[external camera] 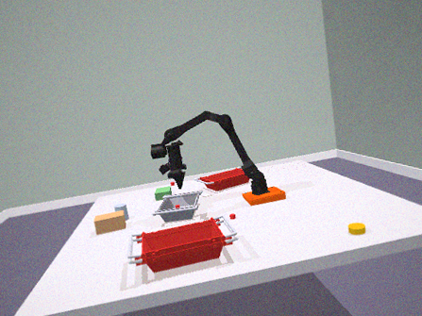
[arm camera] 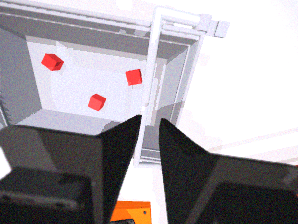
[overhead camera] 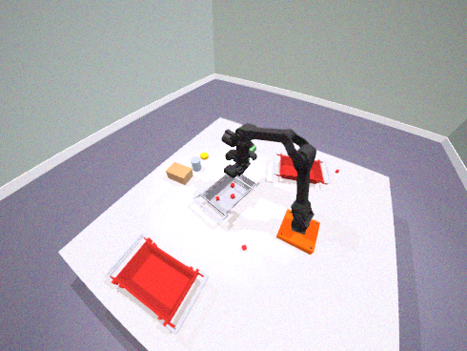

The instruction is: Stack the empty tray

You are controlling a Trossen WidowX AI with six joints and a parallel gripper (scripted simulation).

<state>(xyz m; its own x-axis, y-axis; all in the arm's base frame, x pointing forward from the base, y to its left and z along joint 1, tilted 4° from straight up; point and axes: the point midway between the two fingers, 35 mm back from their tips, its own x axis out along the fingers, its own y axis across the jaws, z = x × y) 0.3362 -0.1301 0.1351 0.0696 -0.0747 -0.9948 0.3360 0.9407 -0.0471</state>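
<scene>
A grey tray [overhead camera: 212, 203] [external camera: 176, 216] [arm camera: 11, 75] holds three small red blocks, such as one [arm camera: 134, 77] near its end. In the wrist view, one wire bar [arm camera: 151, 60] stands inward of the end wall, crossing over the tray. The other bar, at the opposite end, is swung out. My gripper [external camera: 180, 187] [arm camera: 150, 121] is slightly open above the bar's end; the bar passes between or just beneath the fingertips, close to the left one. Two empty red trays with outward bars stand apart: one in front [overhead camera: 173, 258] [external camera: 185, 254], one at the back [overhead camera: 301, 173] [external camera: 227, 180].
A tan block [overhead camera: 179, 174] [external camera: 110, 222], a blue-grey cylinder [overhead camera: 195, 164] and a green block [external camera: 163, 193] stand near the grey tray. A yellow disc [external camera: 356, 229] lies on the table. Loose red cubes [overhead camera: 244, 247] [overhead camera: 336, 171] lie outside. The orange arm base [overhead camera: 286, 234] is beyond.
</scene>
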